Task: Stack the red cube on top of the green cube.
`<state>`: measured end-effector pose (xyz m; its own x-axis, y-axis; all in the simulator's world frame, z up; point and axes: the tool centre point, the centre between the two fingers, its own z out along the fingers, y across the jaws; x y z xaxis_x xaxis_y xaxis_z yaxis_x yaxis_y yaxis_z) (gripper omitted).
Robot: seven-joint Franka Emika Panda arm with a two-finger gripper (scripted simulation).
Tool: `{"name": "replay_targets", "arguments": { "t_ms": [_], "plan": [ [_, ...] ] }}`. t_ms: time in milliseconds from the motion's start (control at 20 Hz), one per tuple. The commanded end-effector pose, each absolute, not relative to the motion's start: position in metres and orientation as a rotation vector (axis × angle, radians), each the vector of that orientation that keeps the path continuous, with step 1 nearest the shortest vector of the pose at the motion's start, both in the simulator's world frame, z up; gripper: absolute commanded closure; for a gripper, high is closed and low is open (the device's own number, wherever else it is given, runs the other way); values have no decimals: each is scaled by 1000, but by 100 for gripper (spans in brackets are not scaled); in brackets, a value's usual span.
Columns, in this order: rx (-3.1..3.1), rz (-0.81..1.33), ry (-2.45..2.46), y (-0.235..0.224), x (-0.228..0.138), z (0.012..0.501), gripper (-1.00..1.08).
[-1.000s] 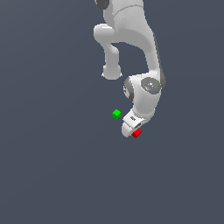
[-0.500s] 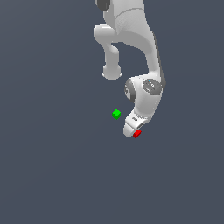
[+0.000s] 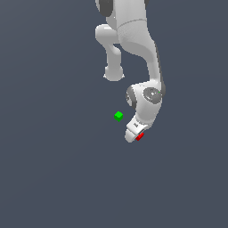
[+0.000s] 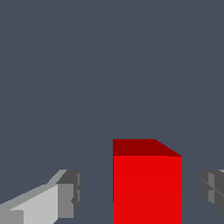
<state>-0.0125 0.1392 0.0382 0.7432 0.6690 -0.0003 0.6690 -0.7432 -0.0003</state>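
Note:
The red cube (image 3: pixel 140 137) rests on the dark grey floor, mostly covered by the white hand of my gripper (image 3: pixel 135 136) in the exterior view. The wrist view shows the red cube (image 4: pixel 147 183) standing between my two grey fingertips (image 4: pixel 70 192), with a gap on each side, so the gripper (image 4: pixel 142 192) is open around it without touching. The green cube (image 3: pixel 118 116) sits apart on the floor, a short way toward the exterior view's left and farther up the picture from the hand. It does not show in the wrist view.
The arm's white base and links (image 3: pixel 129 40) rise at the back of the exterior view. A flat dark grey floor (image 3: pixel 53 169) surrounds both cubes.
The hand has sunk slightly lower over the red cube. Neither cube has moved.

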Motion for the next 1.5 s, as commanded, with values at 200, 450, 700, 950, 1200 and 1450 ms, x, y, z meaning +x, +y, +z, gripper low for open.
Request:
{"name": "replay_targets", "arguments": {
  "t_ms": [200, 450, 700, 950, 1200, 1450],
  "plan": [
    [-2934, 0, -1124, 139, -12, 20, -92],
    [-2934, 0, -1124, 139, -12, 20, 108],
    [-2934, 0, -1124, 139, -12, 20, 108],
    [-2934, 0, -1123, 138, -12, 23, 108],
    [-2934, 0, -1123, 138, -12, 39, 108],
    [-2934, 0, -1125, 138, -13, 72, 108]
  ]
}}
